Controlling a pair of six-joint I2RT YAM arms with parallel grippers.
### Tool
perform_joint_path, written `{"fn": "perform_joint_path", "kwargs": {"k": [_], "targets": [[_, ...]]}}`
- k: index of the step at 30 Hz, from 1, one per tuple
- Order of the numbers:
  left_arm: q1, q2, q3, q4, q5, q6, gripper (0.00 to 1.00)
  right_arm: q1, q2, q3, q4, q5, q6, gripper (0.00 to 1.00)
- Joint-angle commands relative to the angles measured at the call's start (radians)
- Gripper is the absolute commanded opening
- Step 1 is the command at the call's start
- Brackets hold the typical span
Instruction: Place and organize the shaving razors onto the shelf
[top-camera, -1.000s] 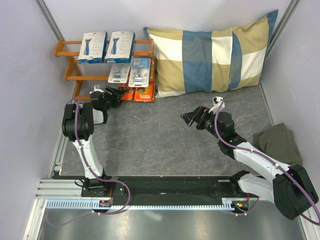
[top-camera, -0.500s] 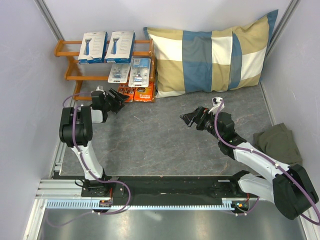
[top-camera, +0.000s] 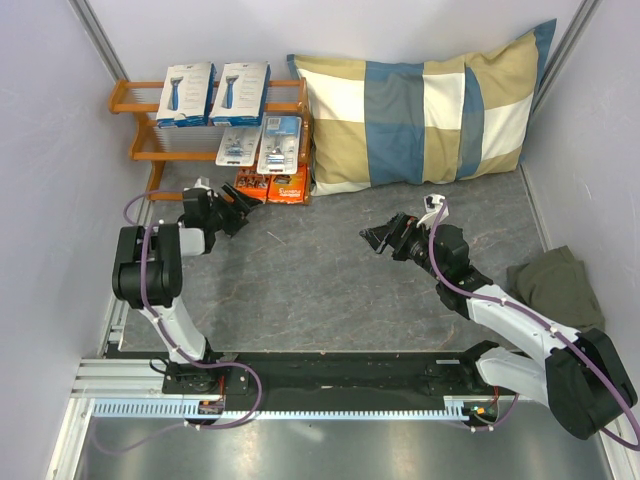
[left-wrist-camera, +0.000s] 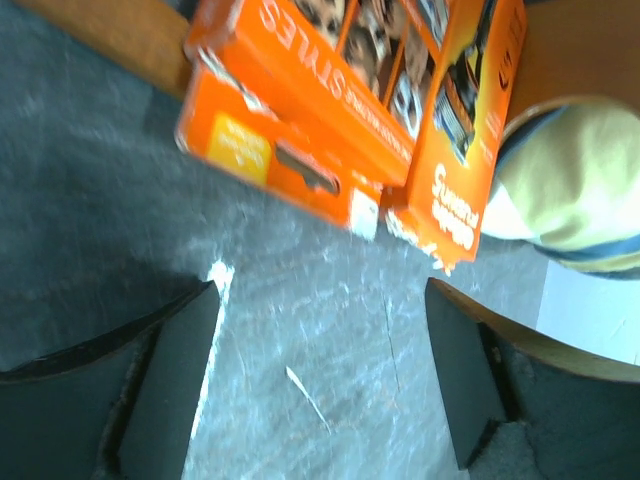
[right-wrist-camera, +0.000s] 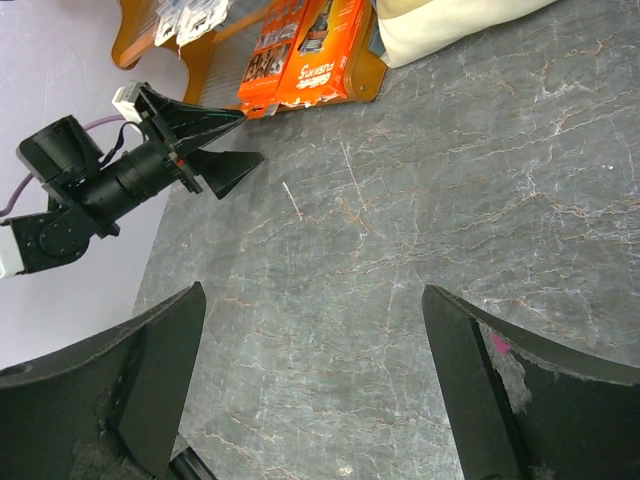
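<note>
Orange-brown wood: the shelf (top-camera: 170, 154), three tiers of thin rods, standing at the back left against the wall.

- Top tier of the shelf: two white boxes (top-camera: 186, 93) (top-camera: 240, 92), side by side, faces up.
- Middle tier: two blister packs (top-camera: 239, 146) (top-camera: 279, 143), side by side, towards the right end of the shelf.
- Bottom tier: two orange packs (top-camera: 253, 186) (top-camera: 288, 185), touching each other, their near ends at the front rail or a little over it (the wrist view leaves this unclear).
- Left claw (top-camera: 246, 208): just in front of the shelf's bottom tier, fingers spread apart, nothing between them, only bare floor (left-wrist-camera: 330, 400) below.
- Right claw (top-camera: 372, 240): well apart from the shelf, out over the floor, fingers spread wide and holding nothing.
- Pillow (top-camera: 420, 110): just right of the shelf, its corner beside the right orange pack.
- Cloth (top-camera: 555, 285): far right of the shelf, not involved.

Condition: all six packs appear shelved, so the job looks near done.

Hazards, as judged: the left claw is close to the orange packs, and a sweep or a lift on a forward slant could catch a near end and drag a pack off the rods. The thin rods give little hold, so a knock to the shelf frame could shift the packs above.
</note>
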Motion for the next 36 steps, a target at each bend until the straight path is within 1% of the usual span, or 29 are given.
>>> {"fn": "perform_joint_path", "kwargs": {"k": [1,7,10,11,16,19,20,26,27,30,36], "targets": [[-0.014,-0.100,-0.046,0.011,-0.005,0.066,0.93,-0.004,0.002,-0.007,0.051,-0.014,0.004,0.98],[-0.037,-0.192,-0.106,0.067,0.015,0.058,1.00,-0.006,0.001,-0.003,0.049,-0.020,0.003,0.98],[-0.047,-0.249,-0.118,0.068,0.017,0.066,1.00,-0.003,-0.003,-0.003,0.045,-0.017,0.001,0.98],[-0.075,-0.263,-0.119,0.068,0.018,0.067,1.00,-0.004,-0.006,-0.003,0.042,-0.019,0.000,0.98],[-0.089,-0.367,-0.110,0.033,0.026,0.072,1.00,-0.004,-0.007,0.000,0.039,-0.016,0.003,0.98],[-0.104,-0.421,-0.092,-0.019,0.021,0.093,1.00,-0.004,-0.009,0.001,0.037,-0.019,0.003,0.98],[-0.110,-0.460,-0.086,-0.033,0.012,0.110,1.00,-0.006,-0.009,0.003,0.036,-0.022,0.004,0.98],[-0.187,-0.627,-0.047,-0.217,-0.086,0.208,1.00,-0.004,-0.029,0.007,-0.001,-0.005,-0.006,0.98],[-0.196,-0.648,-0.047,-0.273,-0.098,0.217,1.00,-0.004,-0.041,0.007,-0.007,0.001,-0.017,0.98],[-0.221,-0.739,-0.082,-0.344,-0.138,0.237,1.00,-0.004,-0.067,0.021,-0.068,0.035,-0.052,0.98],[-0.231,-0.920,-0.178,-0.465,-0.206,0.231,1.00,-0.004,-0.116,0.029,-0.170,0.111,-0.103,0.98]]}}
